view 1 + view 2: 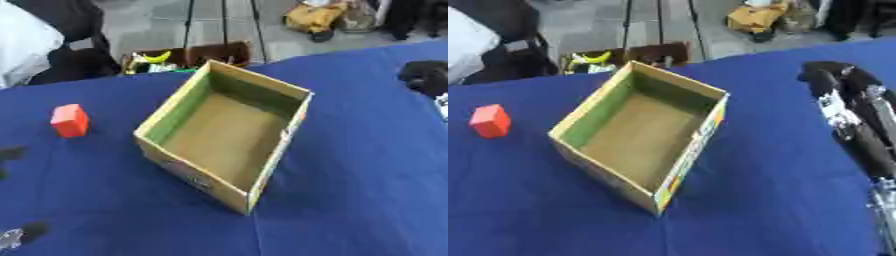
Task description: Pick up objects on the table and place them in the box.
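Currently the open cardboard box (229,132) sits mid-surface on the blue cloth (350,165), turned at an angle, with a green inner wall, brown floor and nothing visible inside. Red block (69,120) stands on the cloth to the left of the box, well apart from it, touching nothing else.

Right hand (843,100) shows along the right side in the right eye view, black with silver parts, over the cloth and apart from the box. Fingers: cannot tell whether open or curled; nothing seen held.

Left hand (19,235): only dark bits at the lower left edge in the left eye view; finger state cannot be told.
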